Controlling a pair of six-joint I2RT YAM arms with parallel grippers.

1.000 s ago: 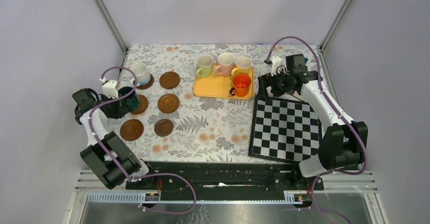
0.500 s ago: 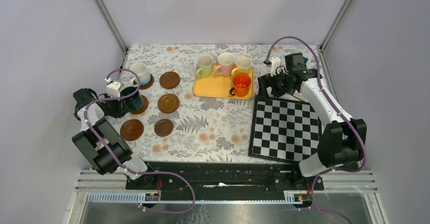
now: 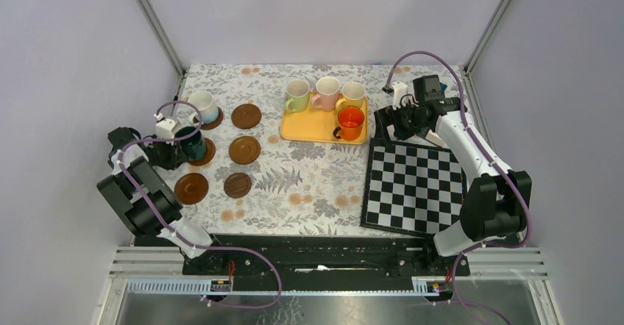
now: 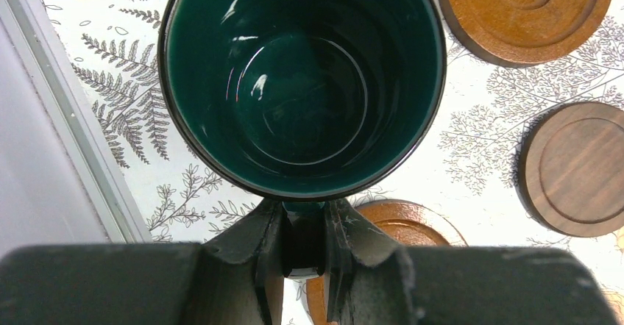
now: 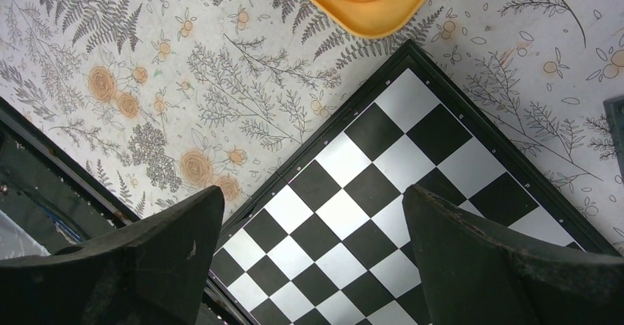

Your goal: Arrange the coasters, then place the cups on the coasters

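The dark green cup [image 4: 302,82] is round, shiny and empty. The left jaws pinch its handle [image 4: 303,229] tight. A brown coaster [image 4: 412,231] peeks out under its near side. The bench's grey edge rail [image 4: 73,141] runs close by, and two more coasters [image 4: 526,12] lie apart across from it. The left arm [image 3: 138,193] is folded low. Farther off, the right jaws hang wide apart over the chequered board [image 5: 383,222].

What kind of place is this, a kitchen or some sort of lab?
Probably a robot test cell, not a kitchen: bare walls and metal frame posts enclose the table, and two robot arms are bolted at its edge.
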